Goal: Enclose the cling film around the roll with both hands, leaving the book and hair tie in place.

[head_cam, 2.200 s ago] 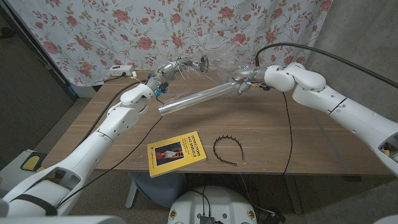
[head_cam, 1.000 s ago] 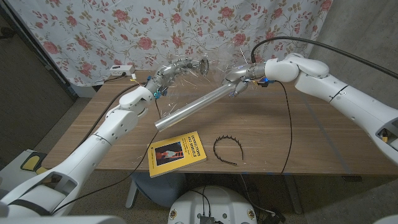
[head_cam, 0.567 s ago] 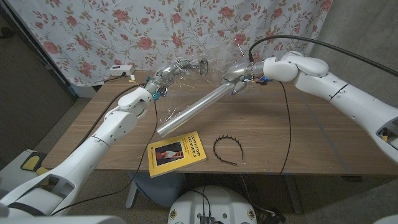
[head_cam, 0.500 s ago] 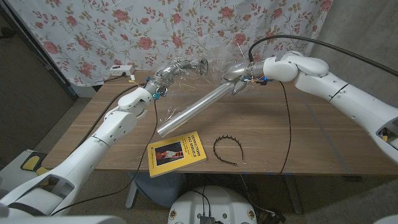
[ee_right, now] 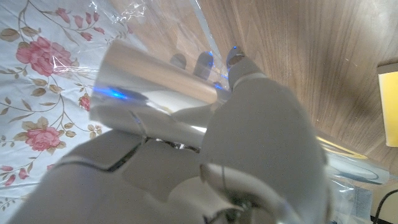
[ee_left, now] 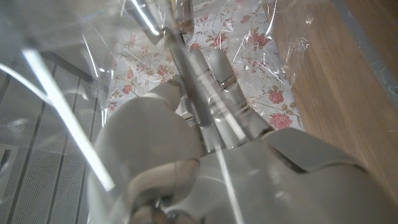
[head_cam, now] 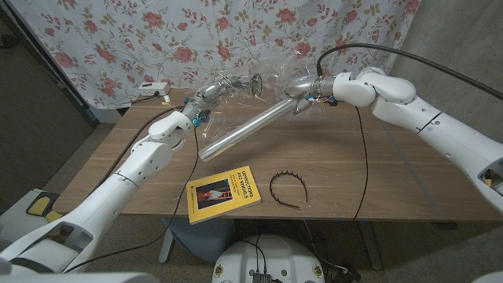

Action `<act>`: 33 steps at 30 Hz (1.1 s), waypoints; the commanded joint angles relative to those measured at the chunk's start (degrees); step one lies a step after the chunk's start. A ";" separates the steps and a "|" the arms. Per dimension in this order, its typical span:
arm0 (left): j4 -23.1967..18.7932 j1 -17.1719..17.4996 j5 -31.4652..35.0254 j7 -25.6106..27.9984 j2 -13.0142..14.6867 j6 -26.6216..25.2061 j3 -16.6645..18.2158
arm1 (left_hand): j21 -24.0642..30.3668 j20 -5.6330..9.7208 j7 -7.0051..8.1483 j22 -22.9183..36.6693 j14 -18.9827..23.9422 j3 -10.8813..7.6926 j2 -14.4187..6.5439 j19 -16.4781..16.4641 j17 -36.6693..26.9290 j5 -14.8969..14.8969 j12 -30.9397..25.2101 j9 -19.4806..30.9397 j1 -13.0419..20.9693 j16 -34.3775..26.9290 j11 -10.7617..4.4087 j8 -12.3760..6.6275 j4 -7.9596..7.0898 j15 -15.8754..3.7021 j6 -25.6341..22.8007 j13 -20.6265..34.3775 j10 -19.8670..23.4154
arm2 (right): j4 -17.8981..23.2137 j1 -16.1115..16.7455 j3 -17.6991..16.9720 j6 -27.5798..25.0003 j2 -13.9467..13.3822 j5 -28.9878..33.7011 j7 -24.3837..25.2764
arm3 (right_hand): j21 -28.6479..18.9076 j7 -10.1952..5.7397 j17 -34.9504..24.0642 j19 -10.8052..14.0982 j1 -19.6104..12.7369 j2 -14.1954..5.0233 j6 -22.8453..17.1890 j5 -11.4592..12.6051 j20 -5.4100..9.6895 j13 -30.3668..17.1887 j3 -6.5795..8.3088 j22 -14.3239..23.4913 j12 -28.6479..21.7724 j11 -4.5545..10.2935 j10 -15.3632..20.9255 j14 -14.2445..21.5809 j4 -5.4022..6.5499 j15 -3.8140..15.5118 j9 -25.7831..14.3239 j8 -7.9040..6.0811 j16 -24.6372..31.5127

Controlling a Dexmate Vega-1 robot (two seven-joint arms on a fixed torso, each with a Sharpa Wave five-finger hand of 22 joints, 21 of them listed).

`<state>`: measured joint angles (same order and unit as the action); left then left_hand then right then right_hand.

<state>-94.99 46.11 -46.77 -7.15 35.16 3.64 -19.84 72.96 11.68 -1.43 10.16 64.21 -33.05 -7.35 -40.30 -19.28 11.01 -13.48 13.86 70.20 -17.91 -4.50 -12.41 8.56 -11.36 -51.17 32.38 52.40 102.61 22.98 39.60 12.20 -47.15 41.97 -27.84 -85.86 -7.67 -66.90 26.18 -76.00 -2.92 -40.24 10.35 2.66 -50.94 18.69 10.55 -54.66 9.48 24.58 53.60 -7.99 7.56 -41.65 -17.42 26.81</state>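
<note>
I have the roll [head_cam: 242,131] lifted over the table, my right hand [head_cam: 305,96] wrapped round its far end, my left hand [head_cam: 222,85] gripping a metal utensil — loose film is left to wind. Book [head_cam: 224,192] and hair tie [head_cam: 287,188] lie untouched.

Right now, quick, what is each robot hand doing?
Left hand: holding a metal utensil.
Right hand: gripping the upper end of the roll.

Even indoor light, glare on the cling film [head_cam: 271,82], blurry wrist views.
</note>
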 commanded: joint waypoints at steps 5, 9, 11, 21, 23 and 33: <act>0.39 -0.07 0.05 0.07 -0.63 0.40 -0.29 | 0.17 0.12 0.26 0.10 1.89 -0.69 -0.10 -0.07 -0.18 0.34 0.33 0.01 0.35 0.03 -0.01 0.22 0.23 -1.55 -0.25 0.19 0.21 | 6.86 5.32 0.15 -5.74 -1.36 10.55 5.44 | -0.41 0.48 0.37 1.21 -3.47 -5.51 -1.24 0.12 8.71 0.72 -0.03 -0.05 -0.07 0.05 1.47 1.39 -0.53 5.27 0.28 -0.55 0.42; 0.63 -0.25 0.01 -0.06 -0.99 0.44 -0.55 | 0.17 0.12 0.24 0.10 1.85 -0.71 -0.09 -0.06 -0.15 0.35 0.32 0.01 0.37 0.07 -0.08 0.21 0.25 -1.56 -0.27 0.21 0.24 | 7.86 6.59 0.55 -7.18 -1.50 15.35 7.20 | -0.46 0.49 0.52 1.41 -3.52 -5.45 -1.46 0.15 8.71 1.02 -0.07 -0.08 0.01 -0.06 1.64 1.63 -0.56 5.21 0.40 -0.55 0.38; 0.61 -0.30 0.05 -0.09 -1.07 0.43 -0.66 | 0.18 0.12 0.25 0.10 1.85 -0.71 -0.09 -0.05 -0.16 0.34 0.34 0.01 0.37 0.07 0.00 0.20 0.26 -1.55 -0.29 0.19 0.20 | 8.01 7.00 0.64 -7.89 -1.43 17.06 7.55 | -0.46 0.57 0.64 1.52 -3.63 -5.37 -1.53 0.18 8.74 1.20 -0.09 -0.11 0.02 -0.22 1.81 1.80 -0.65 5.22 0.48 -0.53 0.37; 0.34 -0.20 -0.30 -0.33 -1.09 0.35 -0.63 | 0.19 0.11 0.26 0.09 1.84 -0.73 -0.09 0.00 -0.17 0.34 0.37 0.01 0.37 0.09 -0.10 0.21 0.26 -1.54 -0.28 0.19 0.16 | 8.17 9.24 0.92 -15.13 0.44 27.45 11.00 | -0.62 0.81 1.07 2.27 -3.95 -5.17 -2.14 0.33 8.70 1.87 -0.23 -0.16 -0.03 -0.56 2.69 2.55 -0.81 5.20 0.83 -0.53 0.34; 0.27 -0.13 -0.37 -0.27 -1.07 0.34 -0.56 | 0.19 0.10 0.34 0.09 1.88 -0.72 -0.10 0.01 -0.19 0.33 0.35 0.01 0.34 0.06 -0.08 0.21 0.24 -1.52 -0.29 0.22 0.18 | 7.81 9.49 0.95 -16.53 0.99 28.63 11.52 | -0.63 0.91 1.12 2.43 -4.07 -5.12 -2.45 0.38 8.70 2.05 -0.24 -0.18 0.03 -0.57 2.73 2.71 -0.88 5.22 0.91 -0.59 0.36; 0.26 0.05 -1.03 -0.62 -1.01 0.25 -0.29 | 0.21 0.11 0.39 0.09 1.85 -0.73 -0.10 0.02 -0.16 0.33 0.33 0.01 0.33 0.11 -0.08 0.22 0.24 -1.52 -0.27 0.23 0.22 | 6.79 10.63 0.88 -24.90 4.56 33.13 13.32 | -0.97 1.52 1.65 3.91 -4.56 -4.91 -2.93 0.73 8.74 2.86 -0.48 -0.19 -0.27 -1.59 4.17 3.67 -1.03 5.27 1.33 -0.41 0.41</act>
<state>-94.60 45.96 -47.21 -7.41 34.20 3.99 -20.36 72.96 11.54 -1.43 10.16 64.21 -33.04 -7.35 -40.22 -19.25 11.03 -13.14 13.86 70.20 -17.91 -4.50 -12.40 8.56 -11.36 -51.17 32.54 52.40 110.19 32.10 40.38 -3.46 -45.74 68.17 -17.22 -86.49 -6.33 -65.40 29.08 -76.00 -2.92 -42.41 10.63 2.89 -48.20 18.17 10.39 -54.69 8.22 27.91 56.52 -8.62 8.45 -40.33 -17.42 26.81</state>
